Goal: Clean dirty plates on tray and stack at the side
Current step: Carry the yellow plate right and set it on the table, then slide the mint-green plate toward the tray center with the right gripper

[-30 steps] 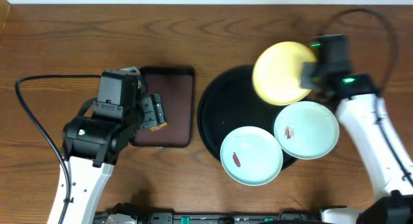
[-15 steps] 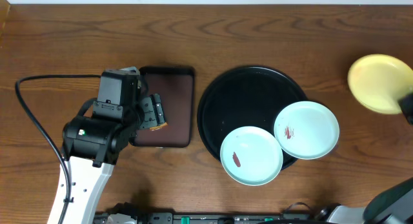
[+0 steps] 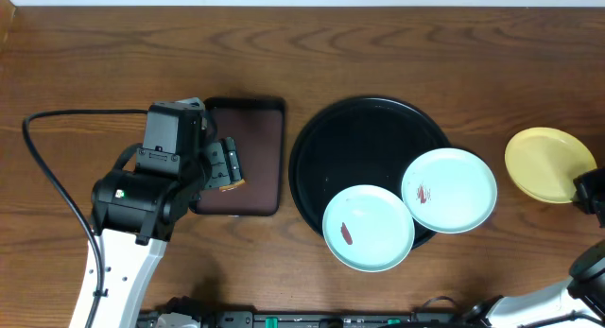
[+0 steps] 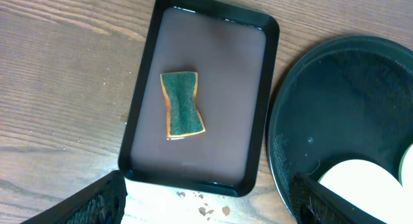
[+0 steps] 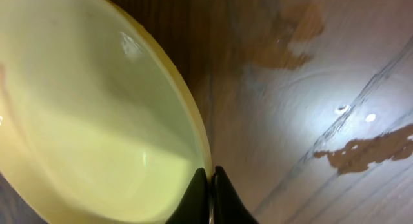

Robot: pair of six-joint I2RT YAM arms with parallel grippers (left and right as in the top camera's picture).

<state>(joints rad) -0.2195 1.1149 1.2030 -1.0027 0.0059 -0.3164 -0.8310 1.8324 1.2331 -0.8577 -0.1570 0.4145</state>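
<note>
The pale yellow plate [image 3: 548, 164] is at the far right of the table, off the black round tray [image 3: 354, 144]. My right gripper [image 3: 584, 188] is shut on its rim; in the right wrist view the two fingertips [image 5: 209, 188] pinch the edge of the yellow plate [image 5: 90, 121]. Two mint-blue plates, each with a reddish smear, overlap the tray's near right rim: one [image 3: 368, 228] in front, one [image 3: 449, 189] to the right. My left gripper [image 4: 206, 208] is open and empty, hovering over the near edge of the brown rectangular tray [image 4: 248, 101].
A green sponge [image 4: 182, 104] with an orange edge lies in the brown rectangular tray [image 3: 255, 158]. The black tray's edge [image 4: 284, 127] shows in the left wrist view. Small crumbs or stains [image 4: 200, 208] mark the wood by that tray. A black cable [image 3: 43, 167] loops left of the left arm.
My right gripper has carried the yellow plate from over the tray's far right rim out to the far right of the table. The left arm and the blue plates have not moved.
</note>
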